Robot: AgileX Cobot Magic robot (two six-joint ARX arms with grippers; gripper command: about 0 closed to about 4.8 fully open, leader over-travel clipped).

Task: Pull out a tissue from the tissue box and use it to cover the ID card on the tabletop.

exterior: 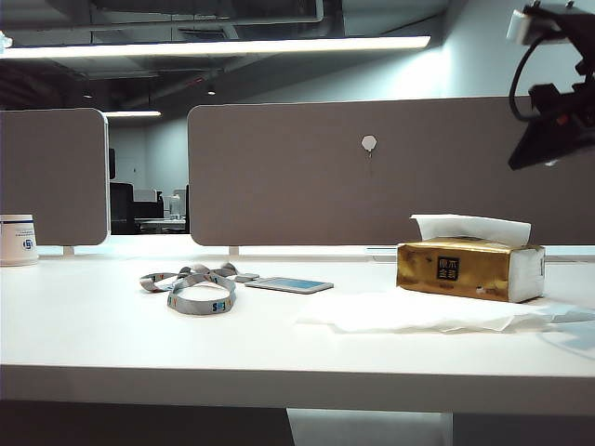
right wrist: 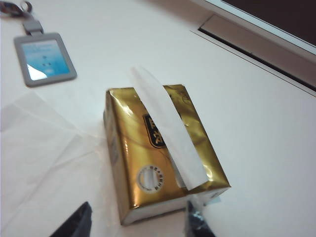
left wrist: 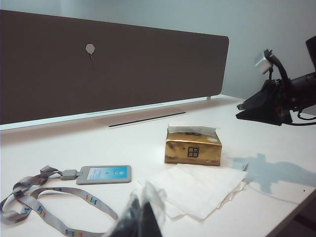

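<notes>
My right tool (right wrist: 136,222) hangs half open and empty above the shiny gold tissue pack (right wrist: 160,158), whose thin white sheet (right wrist: 168,131) sticks up. The left tool (left wrist: 140,217), near the blue ID card (left wrist: 103,174) beside that pack, is shut. Pinching foil too could drag the pack across the white worktop (exterior: 93,334).

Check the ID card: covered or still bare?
Bare. ID card shows its blue face; the white sheets lie beside it, by the tissue box.

A white mug (exterior: 18,240) stands far left; grey partition panels (exterior: 372,172) behind.
</notes>
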